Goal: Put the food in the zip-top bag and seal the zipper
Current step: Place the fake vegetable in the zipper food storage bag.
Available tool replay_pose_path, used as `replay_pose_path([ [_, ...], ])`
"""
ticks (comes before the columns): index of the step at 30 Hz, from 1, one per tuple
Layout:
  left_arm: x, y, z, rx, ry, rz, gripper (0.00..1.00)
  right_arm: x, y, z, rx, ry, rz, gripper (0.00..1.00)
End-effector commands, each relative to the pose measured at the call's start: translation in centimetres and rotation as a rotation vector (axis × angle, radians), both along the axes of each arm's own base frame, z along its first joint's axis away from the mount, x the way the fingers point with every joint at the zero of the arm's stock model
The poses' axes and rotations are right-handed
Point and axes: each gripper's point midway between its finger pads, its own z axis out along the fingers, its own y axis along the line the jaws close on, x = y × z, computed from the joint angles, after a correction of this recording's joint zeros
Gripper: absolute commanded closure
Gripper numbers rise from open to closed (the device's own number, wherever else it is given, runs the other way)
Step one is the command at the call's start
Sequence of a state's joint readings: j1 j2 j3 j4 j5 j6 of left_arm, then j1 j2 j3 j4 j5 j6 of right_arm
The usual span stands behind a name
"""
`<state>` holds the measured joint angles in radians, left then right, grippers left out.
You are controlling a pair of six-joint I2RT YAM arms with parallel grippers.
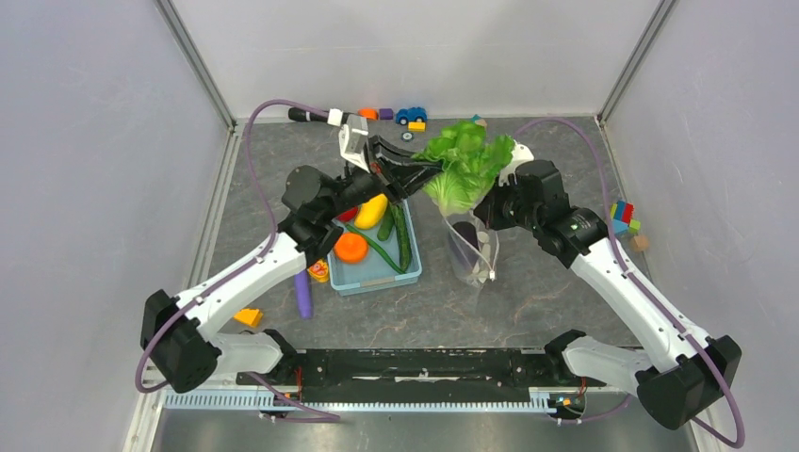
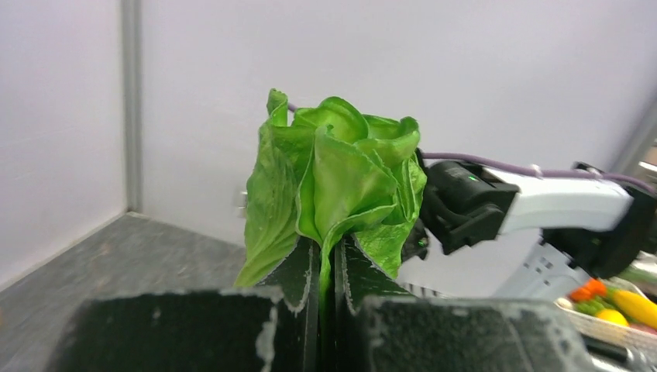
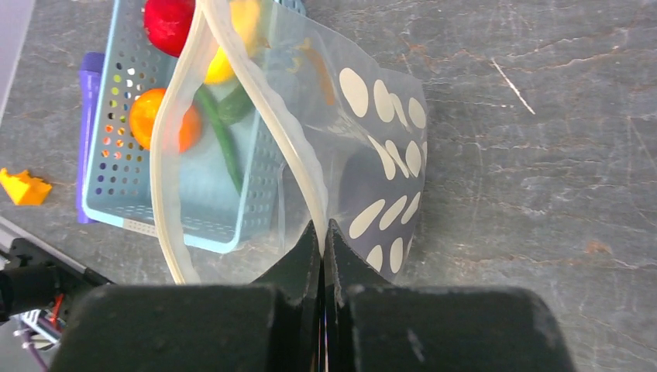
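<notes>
- Green lettuce (image 1: 466,162) is clamped by its leaves in the left gripper (image 1: 426,175). It hangs in the air above the table (image 1: 528,301), just beside the bag (image 1: 471,252) and not yet inside it.
- On the other side, the right gripper (image 3: 324,232) is pressed together on the rim of the bag and holds it upright, to the right of the basket (image 1: 375,271).
- Its mouth gapes open, and the zipper (image 3: 267,105) is not sealed.
- Through the bag wall a dark shape (image 1: 464,235) shows; I cannot tell what it is.
- An orange piece (image 1: 350,247), a yellow piece (image 1: 370,211) and a cucumber (image 1: 403,240) lie in the basket.
- I judge that the step in hand is loading the lettuce. The next move calls for bringing the leaves over the mouth and lowering them in. The lettuce looks wider than the opening, so the leaves may catch on the rim and fold the bag.
</notes>
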<state>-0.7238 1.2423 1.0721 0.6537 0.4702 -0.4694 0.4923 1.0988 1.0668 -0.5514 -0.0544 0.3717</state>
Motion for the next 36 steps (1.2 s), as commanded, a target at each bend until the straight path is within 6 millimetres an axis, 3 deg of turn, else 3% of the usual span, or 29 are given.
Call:
replay_pose_path([
  [1, -3.7, -0.3, 2.4, -0.126, -0.131, -0.183, 0.98, -0.3, 1.4, 1.9, 0.117, -0.020, 0.023, 1.00],
  [14, -1.8, -2.6, -5.4, -0.045, -0.143, -0.192, 0.98, -1.0, 2.5, 2.5, 0.185, -0.003, 0.072, 1.00],
  [19, 0.2, -3.1, -8.2, 0.005, -0.109, -0.110, 0.98, -1.6, 3.5, 3.5, 0.252, -0.014, 0.122, 1.00],
  [31, 2.5, -2.8, -13.0, 0.105, -0.053, 0.013, 0.98, -1.8, 3.5, 4.3, 0.276, -0.025, 0.135, 1.00],
  [36, 3.3, -1.2, -14.3, 0.169, -0.053, 0.125, 0.98, -1.7, 2.9, 4.6, 0.278, -0.038, 0.118, 1.00],
])
